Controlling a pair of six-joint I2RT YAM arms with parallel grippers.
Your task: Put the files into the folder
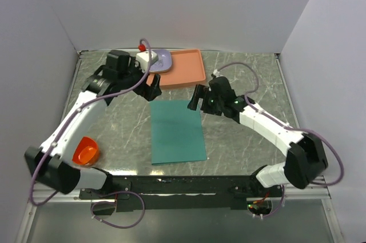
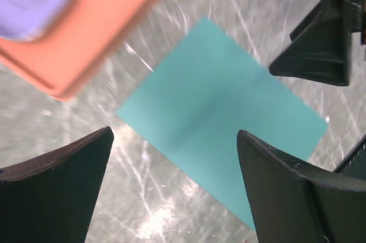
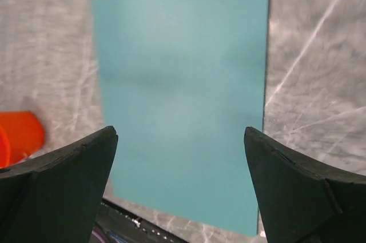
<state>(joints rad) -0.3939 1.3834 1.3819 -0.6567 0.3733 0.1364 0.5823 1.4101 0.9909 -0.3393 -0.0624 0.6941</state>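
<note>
The teal-green folder (image 1: 177, 132) lies closed and flat in the middle of the table. It also shows in the left wrist view (image 2: 223, 117) and the right wrist view (image 3: 183, 94). No white paper sheets are in view. My left gripper (image 1: 150, 86) is open and empty, above the table between the folder's far left corner and the orange-pink tray. My right gripper (image 1: 197, 99) is open and empty, just above the folder's far right corner. In the left wrist view the right gripper's black fingers (image 2: 320, 48) show beyond the folder.
An orange-pink tray (image 1: 183, 69) at the back holds a lilac plate (image 1: 162, 60). An orange cup (image 1: 86, 151) stands at the near left. White walls enclose the table.
</note>
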